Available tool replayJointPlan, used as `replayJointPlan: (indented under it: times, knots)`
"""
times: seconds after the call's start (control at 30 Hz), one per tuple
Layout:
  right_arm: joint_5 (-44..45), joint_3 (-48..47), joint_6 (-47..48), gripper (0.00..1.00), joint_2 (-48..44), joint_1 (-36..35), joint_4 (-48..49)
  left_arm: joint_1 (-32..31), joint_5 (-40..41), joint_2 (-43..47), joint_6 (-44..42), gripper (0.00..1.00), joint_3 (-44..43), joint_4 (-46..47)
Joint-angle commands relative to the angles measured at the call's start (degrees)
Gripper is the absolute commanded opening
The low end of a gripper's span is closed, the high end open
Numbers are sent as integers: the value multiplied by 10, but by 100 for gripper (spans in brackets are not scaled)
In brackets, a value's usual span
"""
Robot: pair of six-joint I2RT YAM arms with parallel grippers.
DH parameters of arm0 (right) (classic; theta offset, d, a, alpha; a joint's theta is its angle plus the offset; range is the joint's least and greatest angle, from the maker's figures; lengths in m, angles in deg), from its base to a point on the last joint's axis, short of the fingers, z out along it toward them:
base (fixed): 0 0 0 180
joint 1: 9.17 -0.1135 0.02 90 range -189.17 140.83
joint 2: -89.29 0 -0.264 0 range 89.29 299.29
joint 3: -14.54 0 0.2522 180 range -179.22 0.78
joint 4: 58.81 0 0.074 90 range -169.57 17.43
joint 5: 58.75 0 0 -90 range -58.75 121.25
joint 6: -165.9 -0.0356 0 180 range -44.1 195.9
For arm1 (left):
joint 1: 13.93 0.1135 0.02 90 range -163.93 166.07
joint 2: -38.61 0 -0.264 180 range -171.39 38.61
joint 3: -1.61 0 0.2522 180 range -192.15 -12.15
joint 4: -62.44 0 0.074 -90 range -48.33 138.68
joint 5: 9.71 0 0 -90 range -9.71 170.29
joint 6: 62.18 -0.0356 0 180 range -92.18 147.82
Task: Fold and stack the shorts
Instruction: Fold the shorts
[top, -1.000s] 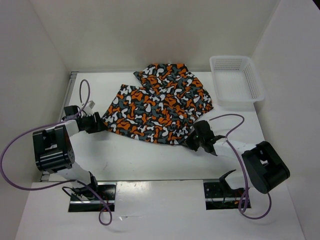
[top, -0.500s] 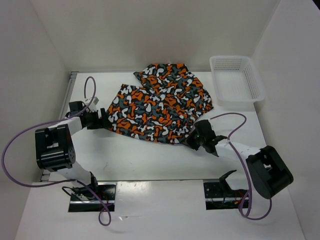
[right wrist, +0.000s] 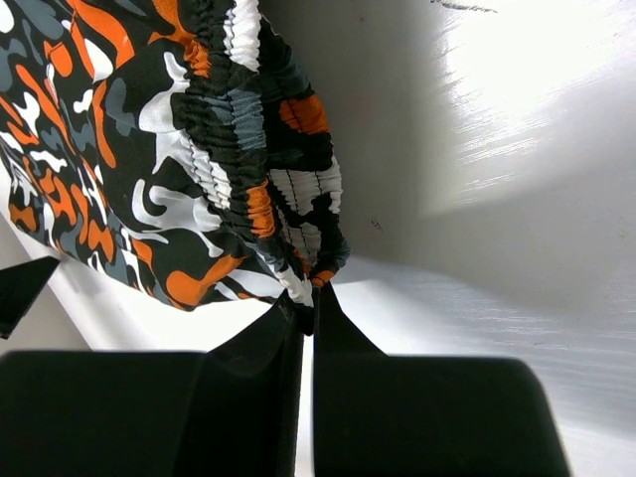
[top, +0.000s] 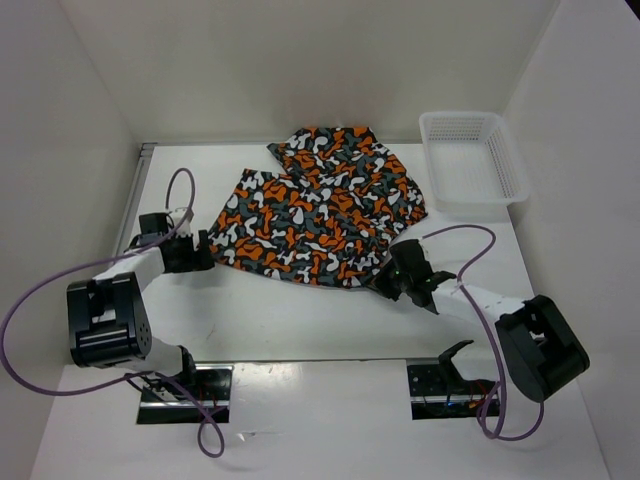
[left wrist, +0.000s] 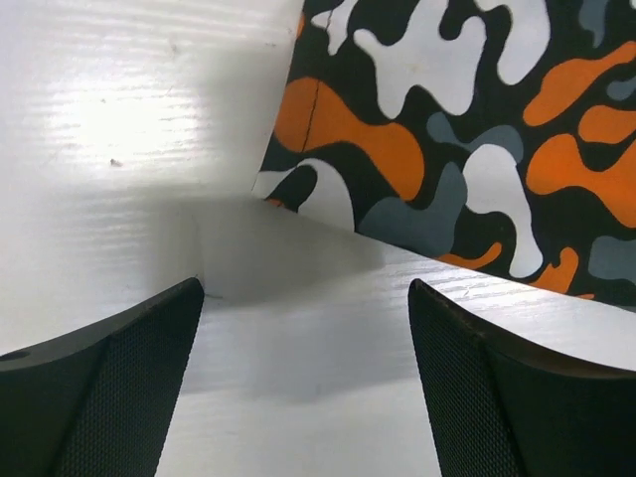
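Shorts [top: 320, 215] lie spread on bench [top: 290, 320], centre-rear. L tool [top: 203, 250] has just spread wide, empty, nosing up to left hem corner. R tool [top: 386, 284] stays clenched on waistband edge. Judged: two-corner grip for 1st fold nearly set.

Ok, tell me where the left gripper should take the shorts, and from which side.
Take the near-left corner of the shorts, sliding in low from the left. It lies on the table with white surface showing in front, directly ahead of the open left gripper. The right gripper pinches the elastic waistband at the opposite side.
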Motion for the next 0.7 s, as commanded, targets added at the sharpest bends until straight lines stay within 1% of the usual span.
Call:
replayJointPlan:
  times: [0.0,0.1,0.2,0.27,0.37,0.47,0.53,0.6,0.63,0.67]
  knots:
    - [20,-9,9,0,-16,-5,-10,2,-43,-21,-8,90,25,22]
    - [20,-9,14,0,-21,-5,-10,2,-66,-36,-8,87,47,75]
    - [20,-9,14,0,-32,-5,-15,2,-72,-42,-8,87,61,110]
    - [25,-9,19,0,-38,-5,-21,2,-85,-42,-8,88,61,118]
    - [25,-9,19,0,-38,-5,-21,2,-92,-42,-8,88,66,118]
    - [25,-9,19,0,-38,-5,-21,2,-97,-42,-8,86,72,131]
    - [25,-9,19,0,-38,-5,-21,2,-109,-52,-8,82,79,138]
    - [25,-9,19,0,-38,-5,-21,2,-109,-52,-8,82,79,127]
    - [25,-9,19,0,-38,-5,-21,2,-109,-33,-8,82,79,120]
    - [25,-9,19,0,-38,-5,-21,2,-99,-19,-8,87,73,100]
